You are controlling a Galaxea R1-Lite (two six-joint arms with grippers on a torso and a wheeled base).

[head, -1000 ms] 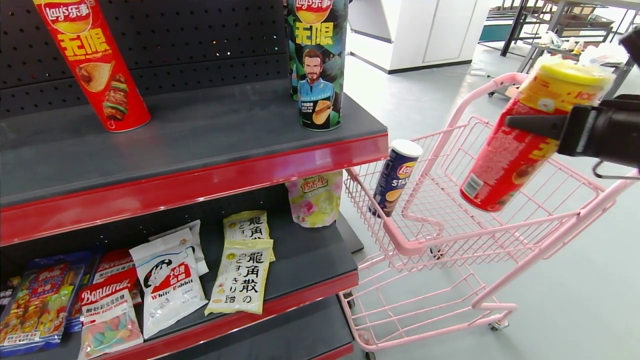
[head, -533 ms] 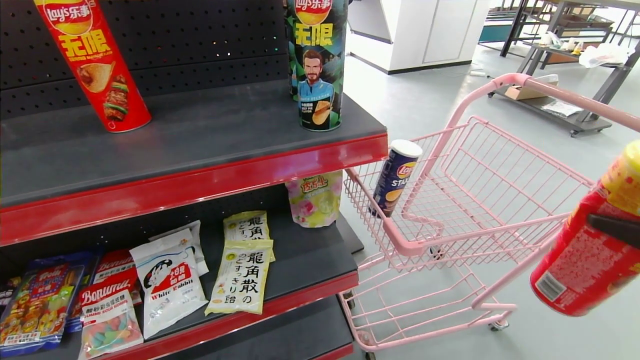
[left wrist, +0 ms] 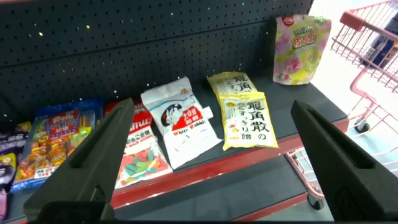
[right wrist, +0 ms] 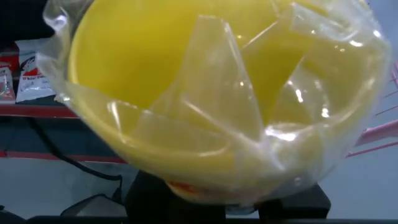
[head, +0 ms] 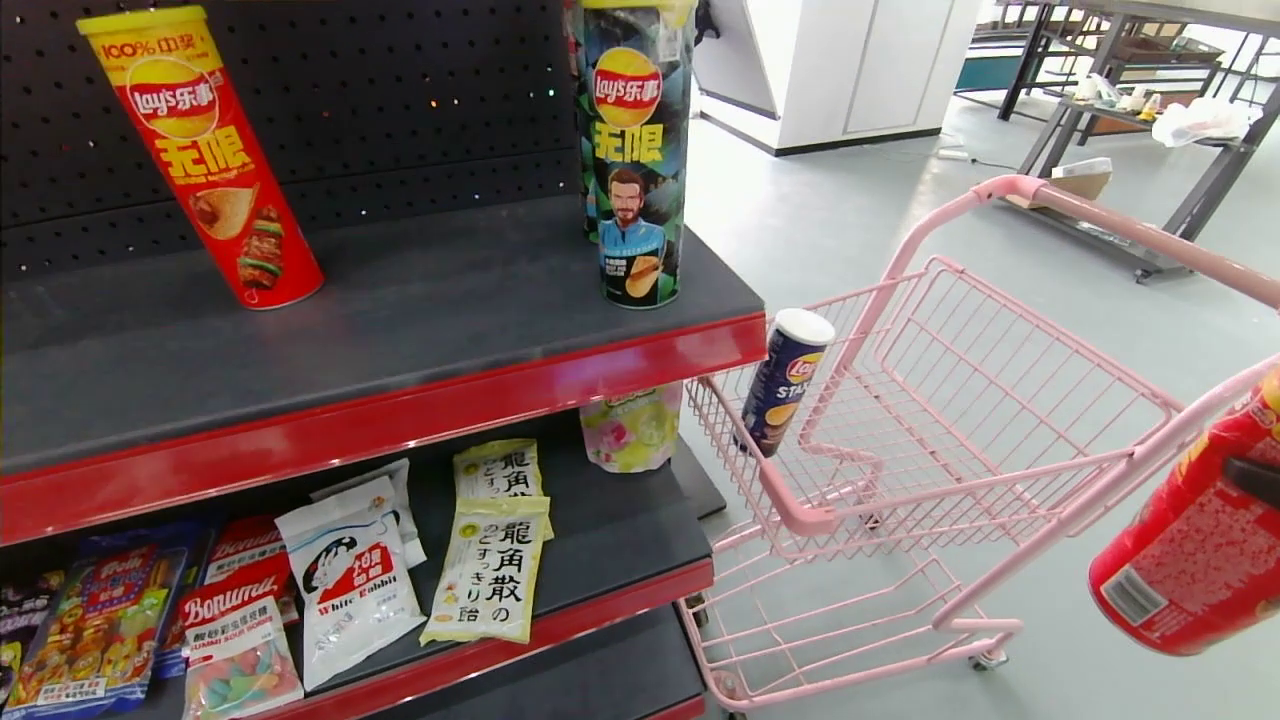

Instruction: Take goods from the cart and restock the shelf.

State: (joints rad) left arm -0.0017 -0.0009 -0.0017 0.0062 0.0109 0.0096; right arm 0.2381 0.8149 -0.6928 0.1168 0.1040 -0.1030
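Note:
My right gripper [head: 1252,478] is shut on a red chips can [head: 1185,555] with a yellow lid, held tilted at the right edge, outside the pink cart [head: 985,455] near its handle. The can's wrapped yellow lid [right wrist: 205,81] sits close in front of the right wrist camera. A dark blue chips can [head: 783,382] leans in the cart's front corner beside the shelf. On the upper shelf [head: 380,330] stand a red can [head: 215,160] and a dark green can [head: 636,165]. My left gripper [left wrist: 211,168] is open, facing the lower shelf's snack bags [left wrist: 180,127].
The lower shelf [head: 600,530] carries several flat snack bags and a pink-green pouch [head: 630,430] at its right end. The upper shelf has free room between the two cans. Tables and a white cabinet [head: 850,60] stand across the grey floor behind the cart.
My right gripper carried the red can from high over the cart down and to the right, outside the cart. The head camera has risen a little.

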